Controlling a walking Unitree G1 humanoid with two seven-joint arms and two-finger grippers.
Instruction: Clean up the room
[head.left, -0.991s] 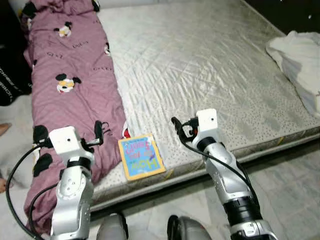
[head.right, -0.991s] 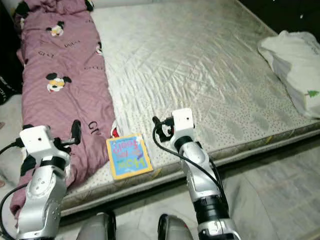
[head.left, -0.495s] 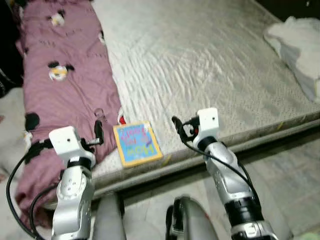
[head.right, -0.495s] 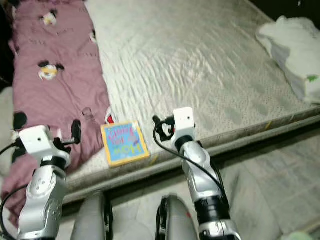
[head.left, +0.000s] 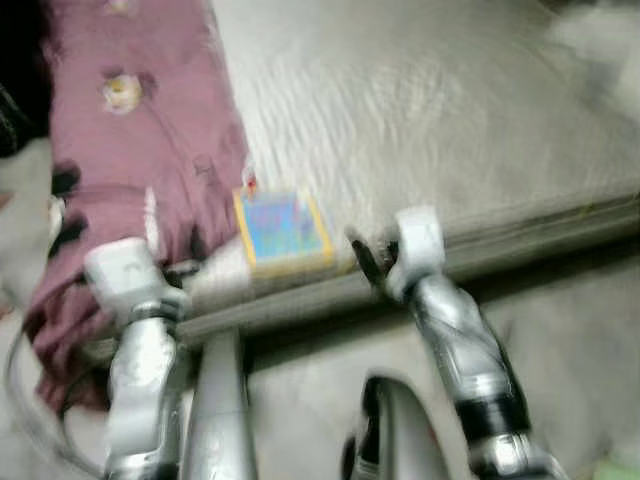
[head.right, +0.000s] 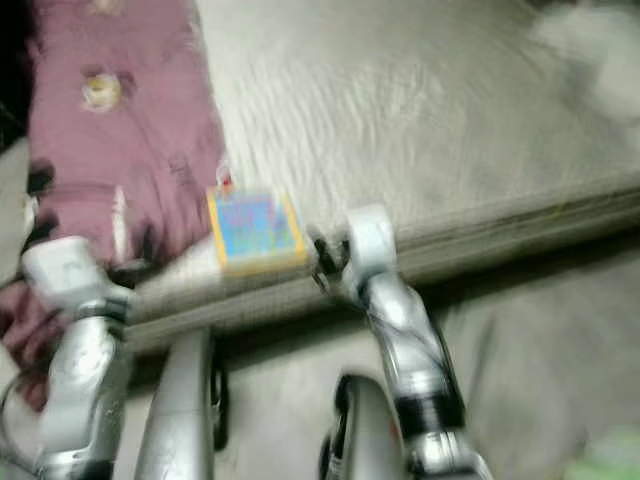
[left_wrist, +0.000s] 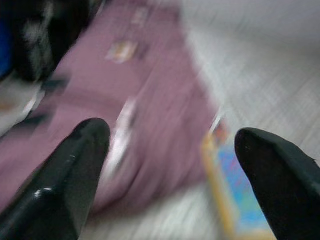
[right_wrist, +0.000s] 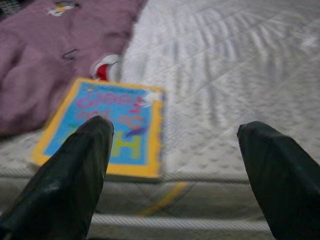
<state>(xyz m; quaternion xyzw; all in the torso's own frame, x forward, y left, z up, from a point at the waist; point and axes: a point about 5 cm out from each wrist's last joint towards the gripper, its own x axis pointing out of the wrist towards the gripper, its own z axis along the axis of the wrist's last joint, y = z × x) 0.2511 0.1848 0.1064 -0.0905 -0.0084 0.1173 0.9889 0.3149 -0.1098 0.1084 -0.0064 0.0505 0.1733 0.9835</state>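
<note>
A book (head.left: 283, 230) with a yellow border and blue cover lies flat near the front edge of the grey mattress (head.left: 450, 110). A purple cartoon-print blanket (head.left: 140, 120) sits just to its left. My left gripper (head.left: 190, 266) hovers at the mattress edge below the blanket, open and empty, its fingers (left_wrist: 75, 165) wide apart. Just right of the book (right_wrist: 107, 127), at the mattress edge, my right gripper (head.left: 360, 262) is open with nothing between its fingers (right_wrist: 75, 170). The eye views are blurred.
A pale heap of white bedding (head.left: 600, 30) lies at the mattress's far right. Grey tiled floor (head.left: 570, 330) runs in front of the bed. My own legs (head.left: 215, 410) are below. Dark things (left_wrist: 45, 35) stand left of the blanket.
The whole picture has shifted and blurred, so the camera has moved: the bed edge sits higher and more floor is in view. Both arms keep their pose, grippers still open.
</note>
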